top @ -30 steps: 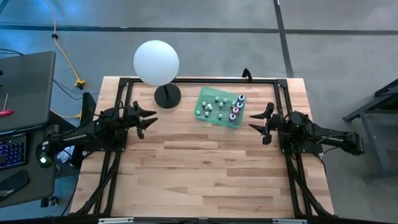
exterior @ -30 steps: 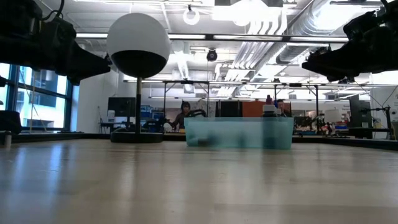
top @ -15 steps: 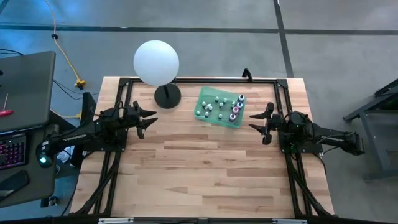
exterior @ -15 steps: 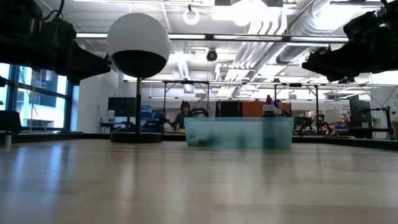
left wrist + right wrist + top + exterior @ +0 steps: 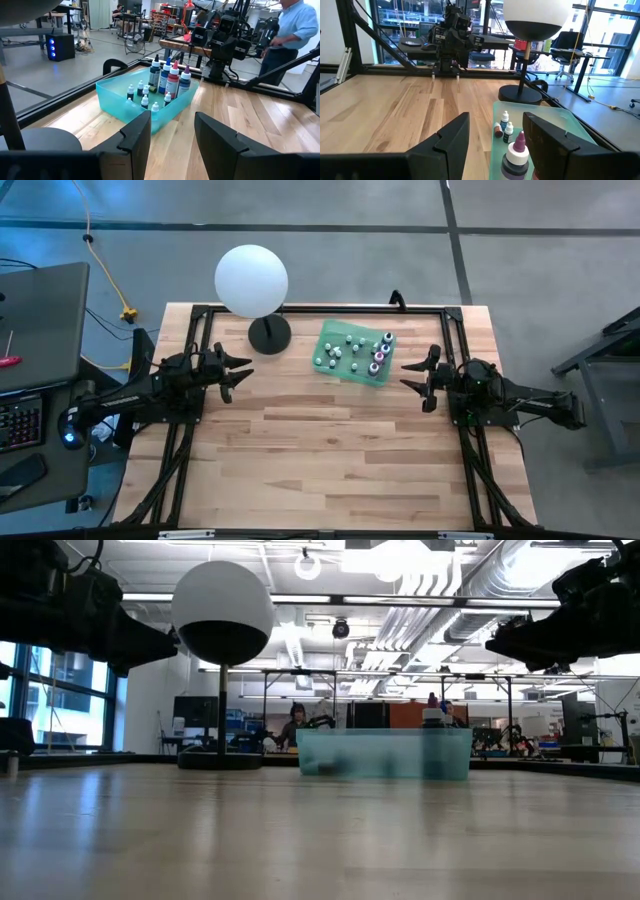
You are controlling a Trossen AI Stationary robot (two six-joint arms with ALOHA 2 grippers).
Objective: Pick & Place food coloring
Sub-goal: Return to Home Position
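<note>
Several small food coloring bottles (image 5: 352,352) with whitish caps stand in a teal tray (image 5: 332,333) near the table's far edge; a few taller ones (image 5: 167,75) have dark, blue or purple bodies. The tray (image 5: 385,753) rests flat on the wood. My left gripper (image 5: 240,370) hovers open above the table, left of the tray. My right gripper (image 5: 408,374) hovers open at the tray's right. In the right wrist view the bottles (image 5: 507,129) show between its fingers, just beyond them.
A white globe lamp (image 5: 251,280) on a black round base (image 5: 269,335) stands left of the tray at the far edge. A black frame (image 5: 300,309) runs round the table. Bare wood (image 5: 330,450) spans the middle and near side. A person (image 5: 290,35) stands beyond the table.
</note>
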